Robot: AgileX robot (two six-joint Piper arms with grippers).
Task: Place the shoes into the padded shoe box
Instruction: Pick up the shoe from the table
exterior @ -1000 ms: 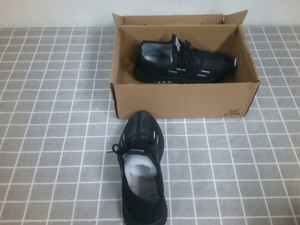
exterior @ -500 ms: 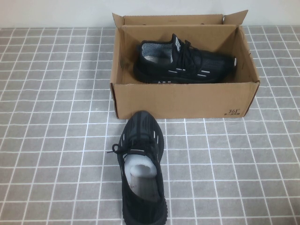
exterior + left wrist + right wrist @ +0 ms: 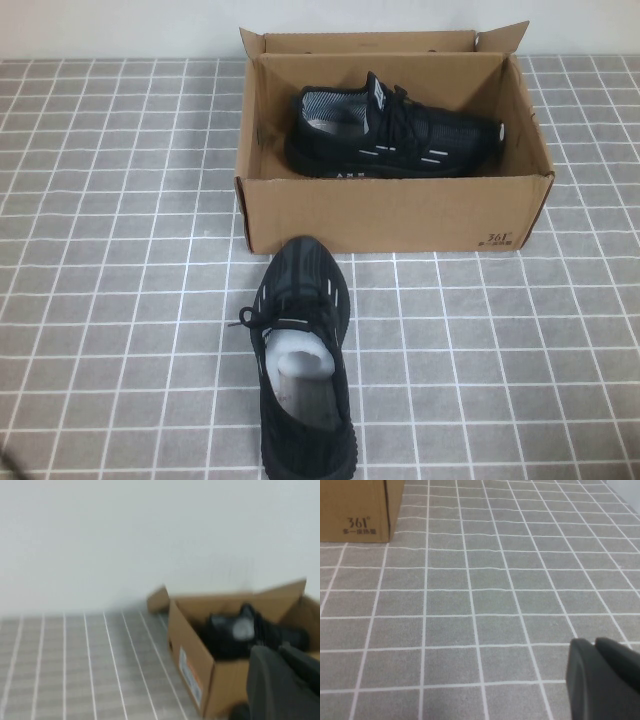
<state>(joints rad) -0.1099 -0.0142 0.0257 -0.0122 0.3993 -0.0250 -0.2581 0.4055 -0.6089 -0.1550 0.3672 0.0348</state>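
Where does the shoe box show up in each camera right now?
High view: the shoe box sits top centre, one sneaker inside.
Left wrist view: lower right, behind the left pincer.
Right wrist view: only its corner, top left; right pincer lower right.
Shared landmark: the 361 print.

Two black sneakers: one sneaker lies inside the box, the other sneaker sits on the tiled table at about 6 o'clock from it. One cardboard box. Two grippers, each partly visible: the left gripper and the right gripper.
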